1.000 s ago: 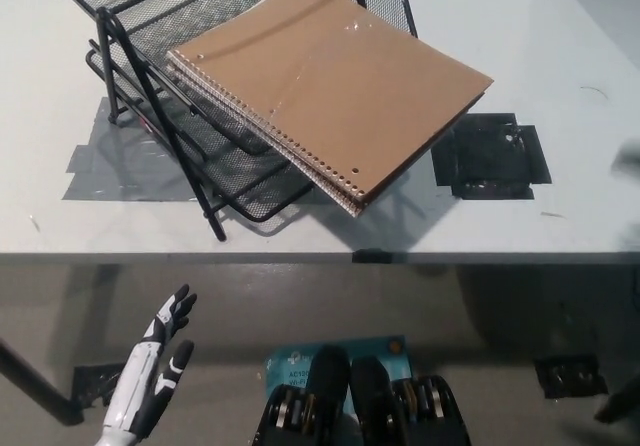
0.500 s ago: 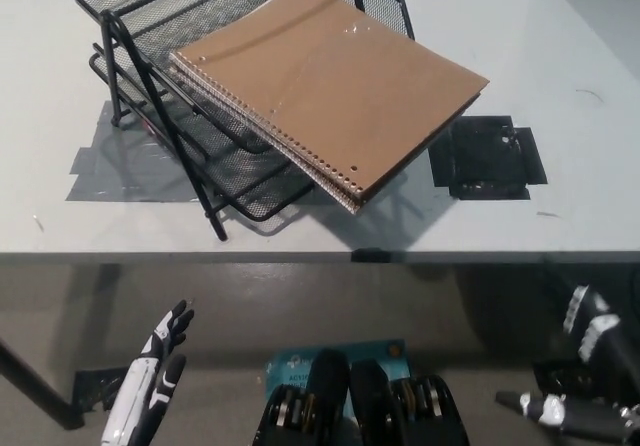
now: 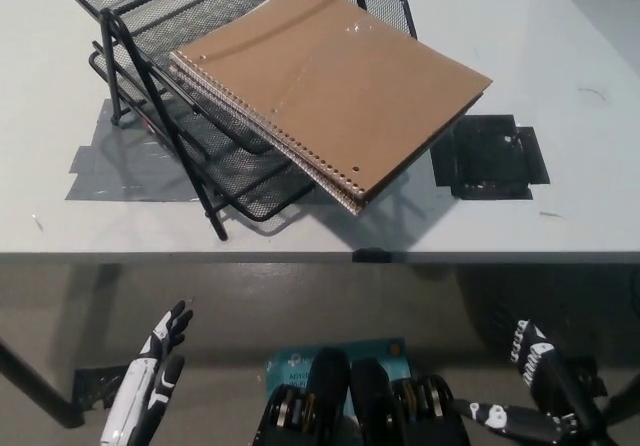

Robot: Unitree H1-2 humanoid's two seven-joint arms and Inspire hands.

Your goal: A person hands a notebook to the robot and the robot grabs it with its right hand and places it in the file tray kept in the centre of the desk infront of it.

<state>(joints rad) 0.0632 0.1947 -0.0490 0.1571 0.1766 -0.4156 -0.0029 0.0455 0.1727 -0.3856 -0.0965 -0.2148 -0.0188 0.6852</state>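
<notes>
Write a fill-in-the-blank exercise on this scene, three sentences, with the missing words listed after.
1. The brown spiral notebook lies on the black wire mesh ____.
2. The right hand hangs below the desk edge, and its colour is ____.
3. The left hand, white, rests at the lower left with its fingers apart, holding ____.

Missing words: file tray; black; nothing
</notes>
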